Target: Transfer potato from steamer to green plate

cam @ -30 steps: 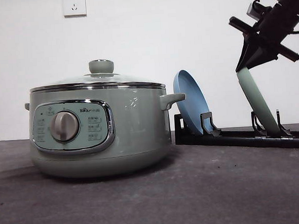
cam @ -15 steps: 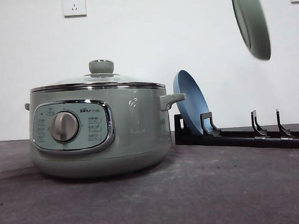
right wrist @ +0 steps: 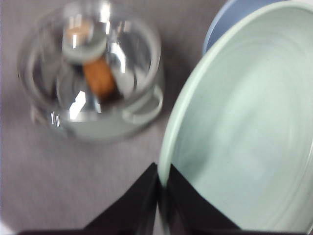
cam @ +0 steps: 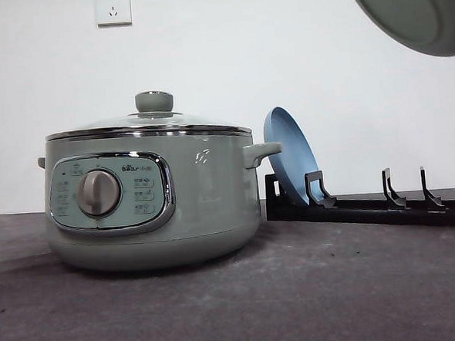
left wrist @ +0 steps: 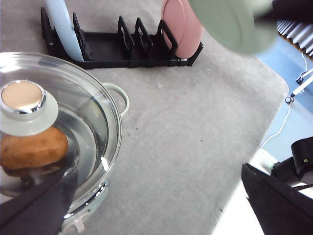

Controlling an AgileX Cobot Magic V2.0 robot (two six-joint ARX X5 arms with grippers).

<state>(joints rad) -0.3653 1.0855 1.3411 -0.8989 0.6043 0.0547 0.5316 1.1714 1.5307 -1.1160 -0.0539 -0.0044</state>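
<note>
Grey table (cam: 312,289), white wall behind. Steamer (cam: 152,198) sat left, lid on, potato (left wrist: 33,148) inside under the glass. Green plate (right wrist: 244,127) was up in the air at right, right gripper (right wrist: 161,196) clamped on its rim. Left gripper state: open, empty.

The front camera sits low at counter (cam: 297,290) level, facing the wall. Both wrist cameras look steeply down from high above; they share the steamer (left wrist: 73,147) with the front view, and the right one sits close behind its end effector (right wrist: 161,196).
</note>
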